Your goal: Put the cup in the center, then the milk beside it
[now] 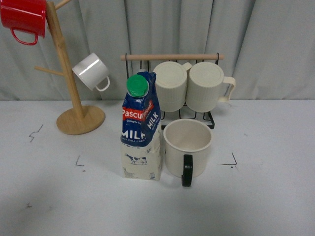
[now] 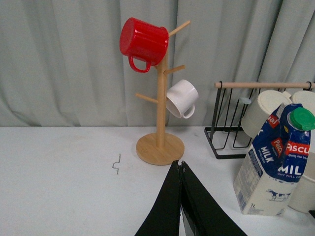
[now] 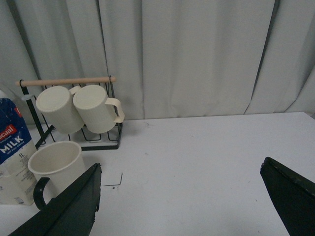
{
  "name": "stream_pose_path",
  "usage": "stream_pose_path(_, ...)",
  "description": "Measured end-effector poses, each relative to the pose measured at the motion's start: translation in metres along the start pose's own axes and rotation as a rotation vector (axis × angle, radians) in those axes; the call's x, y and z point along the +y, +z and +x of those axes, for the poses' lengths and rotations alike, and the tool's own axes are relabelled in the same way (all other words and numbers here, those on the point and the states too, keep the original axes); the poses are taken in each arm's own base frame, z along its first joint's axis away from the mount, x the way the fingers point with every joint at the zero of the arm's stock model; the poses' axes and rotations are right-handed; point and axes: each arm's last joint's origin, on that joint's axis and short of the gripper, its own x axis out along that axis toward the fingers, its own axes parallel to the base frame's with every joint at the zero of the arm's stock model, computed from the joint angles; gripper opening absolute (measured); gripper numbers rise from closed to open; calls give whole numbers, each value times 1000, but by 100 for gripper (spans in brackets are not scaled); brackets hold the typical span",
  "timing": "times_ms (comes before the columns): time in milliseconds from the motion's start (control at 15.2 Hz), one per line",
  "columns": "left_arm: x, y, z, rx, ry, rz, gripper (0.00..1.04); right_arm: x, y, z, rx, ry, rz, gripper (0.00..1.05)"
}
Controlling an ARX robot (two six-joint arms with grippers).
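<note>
Both cup and milk stand apart from the closed left gripper and wide-spread right gripper.

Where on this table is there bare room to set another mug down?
Bare table runs right of the cup, along the whole front edge, and left of the milk before the mug tree. The middle back is crowded: milk, cup and wire rack stand close together.
</note>
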Motion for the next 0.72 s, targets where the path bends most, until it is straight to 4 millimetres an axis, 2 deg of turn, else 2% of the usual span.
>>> stream_pose_path(724, 0, -4, -18, 20, 1, 0, 2, 0, 0, 0, 0, 0, 0, 98)
